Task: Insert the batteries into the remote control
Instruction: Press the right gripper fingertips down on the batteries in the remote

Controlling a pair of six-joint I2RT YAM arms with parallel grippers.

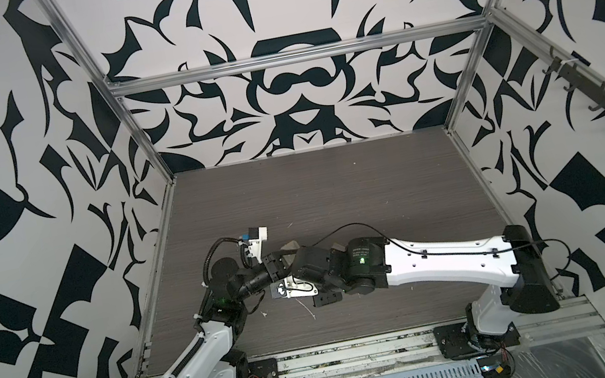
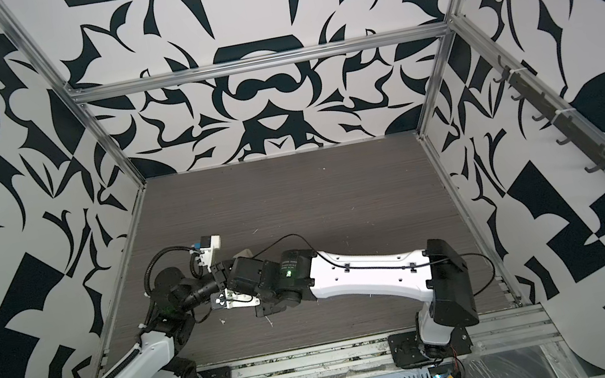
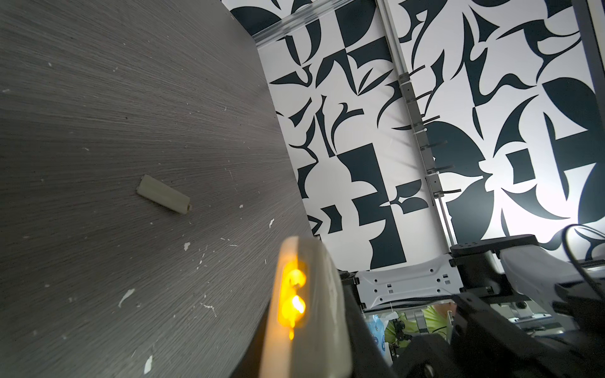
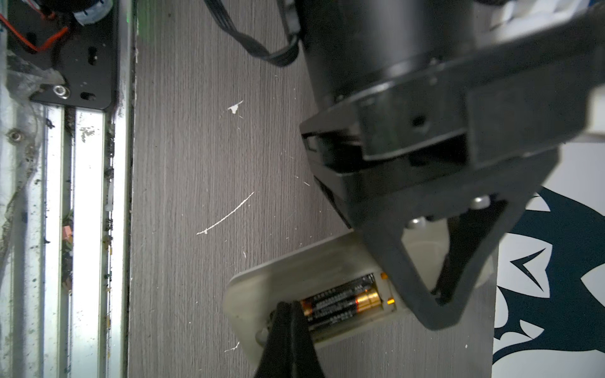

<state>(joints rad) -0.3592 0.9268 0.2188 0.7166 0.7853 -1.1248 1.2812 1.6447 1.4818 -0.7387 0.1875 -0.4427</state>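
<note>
The left arm [image 1: 203, 350] comes up from the near left corner of the table [image 1: 335, 192] and bends toward the middle, with the wrist turned sideways. Its left gripper [image 1: 280, 265] is closed on the remote control [image 4: 294, 271] and holds it by one end, with the beige back turned toward the right wrist camera. The remote is lifted well above the table and seems tilted, but I cannot say this for sure.

The main work looks almost done. Both batteries [image 4: 340, 302] lie side by side in the open battery compartment [image 4: 386, 293], the copper-gold ends pointing opposite ways. Whether they sit fully down on the contacts I cannot tell.

The right gripper [image 4: 289, 314] has its jaws pressed together and carries nothing. Its tip touches one end of the batteries, so I judge it is pushing the last one into place. The right arm [image 1: 451, 256] stretches low and long across from the near right corner to the middle.

The battery cover [image 3: 163, 195] lies on the table, well apart from the remote, among white scraps [image 3: 126, 296]. If the cover must go back, that step is left.
</note>
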